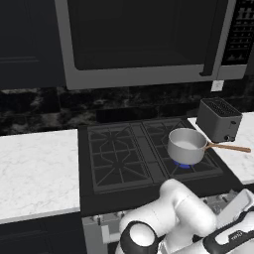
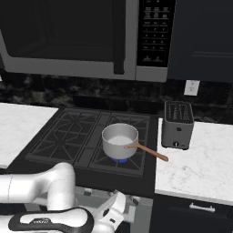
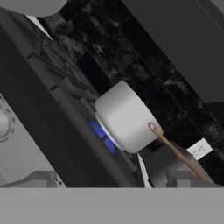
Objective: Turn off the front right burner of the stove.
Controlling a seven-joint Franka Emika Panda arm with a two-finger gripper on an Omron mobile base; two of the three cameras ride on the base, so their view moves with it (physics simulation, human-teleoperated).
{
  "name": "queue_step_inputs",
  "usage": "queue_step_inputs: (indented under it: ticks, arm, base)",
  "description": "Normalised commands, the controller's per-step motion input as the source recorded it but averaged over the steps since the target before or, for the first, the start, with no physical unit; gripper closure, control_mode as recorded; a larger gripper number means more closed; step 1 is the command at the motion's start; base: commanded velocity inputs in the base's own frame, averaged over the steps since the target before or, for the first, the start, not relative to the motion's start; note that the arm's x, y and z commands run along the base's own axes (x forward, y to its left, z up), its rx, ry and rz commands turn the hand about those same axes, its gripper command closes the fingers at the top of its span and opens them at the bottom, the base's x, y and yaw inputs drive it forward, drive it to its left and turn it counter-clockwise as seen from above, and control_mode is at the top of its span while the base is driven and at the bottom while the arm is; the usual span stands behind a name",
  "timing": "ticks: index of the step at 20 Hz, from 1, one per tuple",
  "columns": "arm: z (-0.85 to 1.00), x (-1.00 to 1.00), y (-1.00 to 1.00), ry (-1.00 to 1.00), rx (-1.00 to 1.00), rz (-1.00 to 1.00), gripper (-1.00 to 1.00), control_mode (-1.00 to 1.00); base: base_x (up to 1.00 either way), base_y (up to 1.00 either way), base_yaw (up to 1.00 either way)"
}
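Observation:
The black stove (image 1: 115,155) (image 2: 68,133) sits in a white counter. Its front right burner (image 1: 183,165) (image 2: 119,160) shows a blue flame (image 3: 102,136) under a steel saucepan (image 1: 186,144) (image 2: 119,139) (image 3: 124,116) with a wooden handle. My gripper (image 3: 111,181) hangs low in front of the stove's steel front, open, with nothing between its fingertips (image 3: 40,179). In the rolled hand view, a round steel knob (image 3: 2,124) shows at the left edge, apart from the fingers.
A grey toaster (image 1: 219,119) (image 2: 177,124) stands on the counter right of the stove. The pan handle (image 1: 229,147) (image 2: 150,152) sticks out toward it. A grey-framed microwave (image 1: 144,39) (image 2: 82,36) hangs above. My arm's white links (image 1: 173,218) (image 2: 41,186) cover the stove front.

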Motion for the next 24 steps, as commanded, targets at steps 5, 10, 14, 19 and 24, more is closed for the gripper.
queue_step_inputs:
  ticks: [5,10,14,19,24]
  arm:
    - [-0.25,-0.01,-0.65,-0.01,0.0,0.04,-1.0,-1.0]
    - [-0.23,-0.04,-0.5,-0.01,0.04,0.0,-1.0,-1.0]
    - [-0.1,-0.03,-0.28,-0.02,0.08,0.0,-1.0,-1.0]
    - [-0.4,-0.03,-0.25,-0.01,0.11,0.01,-1.0,-1.0]
    - [-0.07,0.01,-0.01,0.0,0.17,0.0,-1.0,-1.0]
  base:
    - [0.0,0.0,0.0]
    - [0.0,0.0,0.0]
    - [0.0,0.0,0.0]
    - [0.0,0.0,0.0]
    - [0.0,0.0,0.0]
